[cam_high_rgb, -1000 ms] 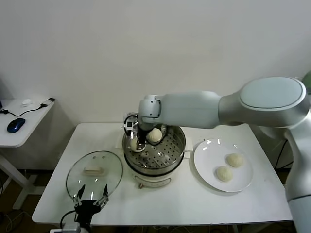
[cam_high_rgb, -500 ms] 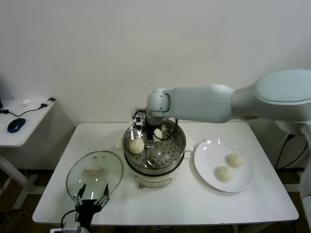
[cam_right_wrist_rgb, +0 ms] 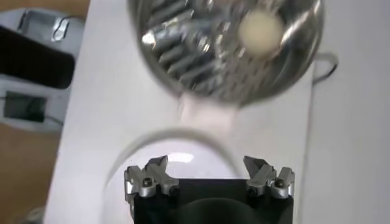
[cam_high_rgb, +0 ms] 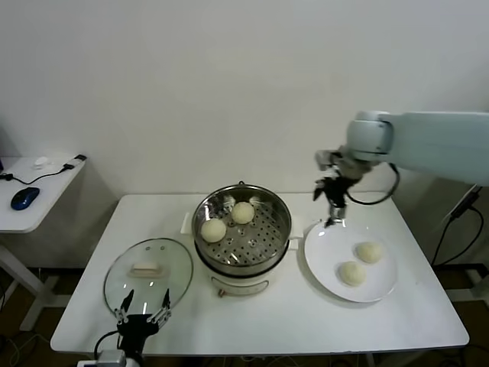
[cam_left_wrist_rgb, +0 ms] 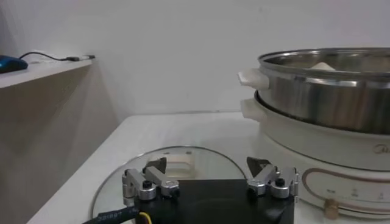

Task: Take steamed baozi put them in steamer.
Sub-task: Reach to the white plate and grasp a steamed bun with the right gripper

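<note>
Two pale cream-white dome-shaped dough buns (cam_high_rgb: 228, 221) are sitting in the round shiny stainless-steel steamer (cam_high_rgb: 243, 235) at frame centre; two more (cam_high_rgb: 361, 262) are waiting on the flat white plate (cam_high_rgb: 319, 256), right of centre. The right gripper (cam_high_rgb: 331, 202), fingers spread wide and empty, is hanging over the plate's upper-left rim, probably for the next pick. The left gripper (cam_high_rgb: 143, 310), fingers wide, is idling at lower left over the round glass lid (cam_high_rgb: 149, 269). No legible writing.

Plain white wall (cam_high_rgb: 229, 84) behind a white work table (cam_high_rgb: 275, 313). At left, a white side desk (cam_high_rgb: 38, 191) carries a blue mouse (cam_high_rgb: 24, 196) and a black cable (cam_high_rgb: 46, 174).
</note>
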Action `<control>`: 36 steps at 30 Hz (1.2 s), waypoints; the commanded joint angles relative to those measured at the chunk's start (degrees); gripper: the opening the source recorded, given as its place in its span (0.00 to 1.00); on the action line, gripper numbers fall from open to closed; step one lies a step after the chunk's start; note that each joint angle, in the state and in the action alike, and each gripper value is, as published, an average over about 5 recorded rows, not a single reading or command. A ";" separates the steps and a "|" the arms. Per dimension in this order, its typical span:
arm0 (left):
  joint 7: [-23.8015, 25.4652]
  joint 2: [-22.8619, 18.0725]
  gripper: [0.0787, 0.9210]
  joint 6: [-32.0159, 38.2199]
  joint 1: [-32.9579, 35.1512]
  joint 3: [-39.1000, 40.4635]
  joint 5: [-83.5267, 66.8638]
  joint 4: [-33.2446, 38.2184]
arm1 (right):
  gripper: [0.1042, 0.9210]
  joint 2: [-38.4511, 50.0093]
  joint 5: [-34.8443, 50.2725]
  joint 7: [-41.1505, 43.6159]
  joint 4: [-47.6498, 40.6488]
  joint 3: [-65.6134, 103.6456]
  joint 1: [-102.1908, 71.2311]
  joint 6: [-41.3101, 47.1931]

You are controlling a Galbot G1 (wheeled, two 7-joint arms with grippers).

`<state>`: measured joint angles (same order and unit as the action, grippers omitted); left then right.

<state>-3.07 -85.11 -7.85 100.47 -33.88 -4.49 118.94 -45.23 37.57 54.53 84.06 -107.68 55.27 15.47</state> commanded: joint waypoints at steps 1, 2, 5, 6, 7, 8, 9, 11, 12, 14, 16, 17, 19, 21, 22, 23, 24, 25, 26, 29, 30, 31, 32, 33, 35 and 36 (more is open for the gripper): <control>0.01 -0.30 0.88 -0.16 0.29 -0.21 0.02 0.17 | 0.88 15.11 -14.51 0.30 1.33 4.46 -14.74 -0.87; 0.00 -0.37 0.88 -0.17 0.42 -0.28 0.02 0.17 | 0.88 15.11 -15.03 -0.31 0.69 6.27 -17.21 -0.41; -0.04 -0.48 0.88 -0.10 0.74 -0.42 0.02 0.06 | 0.88 14.54 -16.26 -2.42 -1.08 11.88 -24.41 1.25; -0.05 -0.50 0.88 -0.08 0.83 -0.45 0.02 -0.01 | 0.88 14.17 -16.47 -3.11 -1.56 13.61 -26.28 1.92; -0.06 -0.52 0.88 -0.07 0.87 -0.48 0.02 -0.07 | 0.88 13.77 -16.70 -3.71 -2.03 14.94 -27.87 2.47; -0.06 -0.56 0.88 -0.07 0.89 -0.52 0.02 -0.13 | 0.88 13.37 -16.89 -4.20 -2.51 16.00 -29.03 2.90; -0.07 -0.60 0.88 -0.09 0.88 -0.57 0.02 -0.20 | 0.88 12.90 -17.13 -4.72 -3.12 17.08 -30.18 3.33; -0.08 -0.71 0.88 -0.15 0.86 -0.66 0.02 -0.27 | 0.88 11.96 -17.61 -5.49 -4.44 18.74 -31.87 3.83; -0.09 -0.75 0.88 -0.18 0.84 -0.70 0.02 -0.30 | 0.88 11.46 -17.78 -5.83 -5.17 19.43 -32.55 4.05; -0.10 -0.79 0.88 -0.22 0.86 -0.75 0.02 -0.36 | 0.88 10.55 -17.94 -6.33 -6.37 20.37 -33.56 4.50; -0.13 -0.78 0.88 -0.20 0.88 -0.78 -0.01 -0.45 | 0.88 9.86 -17.97 -6.60 -7.24 20.84 -34.18 4.85; -0.14 -0.78 0.88 -0.19 0.88 -0.80 -0.03 -0.51 | 0.88 9.62 -17.97 -6.73 -7.53 20.95 -34.39 5.01; -0.18 -0.76 0.88 -0.16 0.85 -0.84 -0.09 -0.66 | 0.88 9.20 -17.86 -7.05 -8.05 21.37 -34.92 5.25; -0.21 -0.72 0.88 -0.13 0.75 -0.89 -0.15 -0.86 | 0.88 8.85 -17.69 -7.40 -8.43 21.90 -35.53 5.49; -0.23 -0.70 0.88 -0.12 0.70 -0.91 -0.17 -0.96 | 0.88 8.66 -17.54 -7.56 -8.60 22.22 -35.84 5.58; -0.24 -0.68 0.88 -0.11 0.64 -0.92 -0.20 -1.05 | 0.88 8.51 -17.35 -7.69 -8.71 22.43 -36.06 5.69; -0.24 -0.66 0.88 -0.10 0.59 -0.93 -0.21 -1.11 | 0.88 8.35 -17.19 -7.83 -8.84 22.67 -36.29 5.79; -0.25 -0.64 0.88 -0.09 0.54 -0.92 -0.23 -1.15 | 0.88 8.20 -17.03 -7.95 -8.94 22.89 -36.50 5.87; -0.25 -0.61 0.88 -0.11 0.51 -0.92 -0.23 -1.19 | 0.88 8.06 -16.85 -8.02 -9.00 23.07 -36.62 5.98; -0.27 -0.55 0.88 -0.19 0.44 -0.89 -0.23 -1.26 | 0.88 7.70 -16.49 -8.07 -9.06 23.32 -36.80 6.26; -0.28 -0.53 0.88 -0.23 0.43 -0.88 -0.23 -1.26 | 0.88 7.58 -16.40 -8.07 -9.10 23.33 -36.82 6.33; -0.28 -0.51 0.88 -0.27 0.42 -0.87 -0.23 -1.25 | 0.88 7.47 -16.34 -8.11 -9.19 23.31 -36.82 6.34; -0.29 -0.51 0.88 -0.31 0.42 -0.86 -0.22 -1.24 | 0.88 7.34 -16.29 -8.15 -9.30 23.34 -36.85 6.34; -0.31 -0.50 0.88 -0.35 0.42 -0.85 -0.22 -1.23 | 0.87 7.21 -16.26 -8.18 -9.43 23.39 -36.88 6.33; -0.33 -0.50 0.88 -0.40 0.45 -0.81 -0.20 -1.21 | 0.85 6.98 -16.19 -8.15 -9.61 23.50 -36.93 6.27; -0.34 -0.51 0.88 -0.43 0.48 -0.78 -0.18 -1.20 | 0.83 6.91 -16.16 -8.07 -9.63 23.54 -36.91 6.28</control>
<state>-3.40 -85.67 -8.20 100.89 -34.70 -4.71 117.75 -38.02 21.65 47.04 75.41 -85.95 20.61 21.25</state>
